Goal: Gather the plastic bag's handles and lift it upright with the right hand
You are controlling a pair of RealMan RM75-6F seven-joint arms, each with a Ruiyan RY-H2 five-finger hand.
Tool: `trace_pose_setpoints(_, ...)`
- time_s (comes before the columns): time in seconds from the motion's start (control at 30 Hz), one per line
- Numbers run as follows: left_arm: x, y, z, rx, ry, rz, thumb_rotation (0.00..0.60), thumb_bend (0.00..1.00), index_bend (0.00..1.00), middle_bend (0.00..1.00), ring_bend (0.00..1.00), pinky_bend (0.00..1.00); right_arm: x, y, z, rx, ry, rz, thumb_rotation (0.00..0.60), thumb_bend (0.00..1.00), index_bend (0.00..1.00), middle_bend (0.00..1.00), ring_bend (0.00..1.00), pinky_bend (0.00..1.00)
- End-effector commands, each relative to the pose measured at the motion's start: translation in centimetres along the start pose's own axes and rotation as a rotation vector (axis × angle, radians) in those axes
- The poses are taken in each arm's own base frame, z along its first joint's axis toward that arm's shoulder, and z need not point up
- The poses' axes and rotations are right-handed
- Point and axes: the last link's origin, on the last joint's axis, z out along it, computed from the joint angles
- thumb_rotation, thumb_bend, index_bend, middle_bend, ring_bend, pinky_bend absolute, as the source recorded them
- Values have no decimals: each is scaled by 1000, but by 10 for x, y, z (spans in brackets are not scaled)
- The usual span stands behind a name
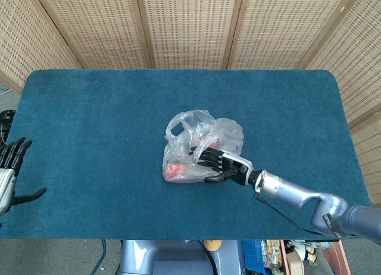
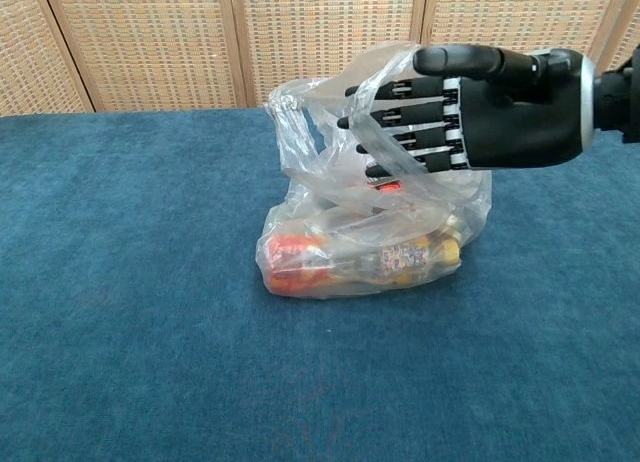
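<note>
Plastic bag [image 2: 360, 242] sits near the middle of the tabletop [image 1: 89, 120], a little toward the front edge, its clear film loosely bunched over red and yellow goods. The right hand [image 2: 470, 107] reaches into its upper folds with fingers [image 2: 400, 112] stretched out and apart, gripping nothing. The left hand [image 1: 11, 168] hangs off the left edge, fingers spread and empty.

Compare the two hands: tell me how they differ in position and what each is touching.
The right hand reaches over the table to the plastic bag, fingers threaded into its film; the left hand hangs off the table's left edge, touching nothing. The right shows in both views, the left only in the head view. Both have fingers spread.
</note>
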Motion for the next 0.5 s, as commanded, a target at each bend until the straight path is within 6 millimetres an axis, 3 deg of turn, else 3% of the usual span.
trace_pose_setpoints(0.03,0,-1,1,3,-2,-2,600,105,0,0,0,0,1,-12,19,37,-44,90,600,62,155,157,17,51)
trace_pose_setpoints(0.33,-1,0,3,-1,-12,-6,600,106,0,0,0,0,4,-30,40,66,-53,161,600,0,228,204,60,57)
trace_pose_setpoints(0.5,-2,0,3,-5,-20,-6,600,104,0,0,0,0,4,-28,57,70,-22,171,600,0,232,206,59,40)
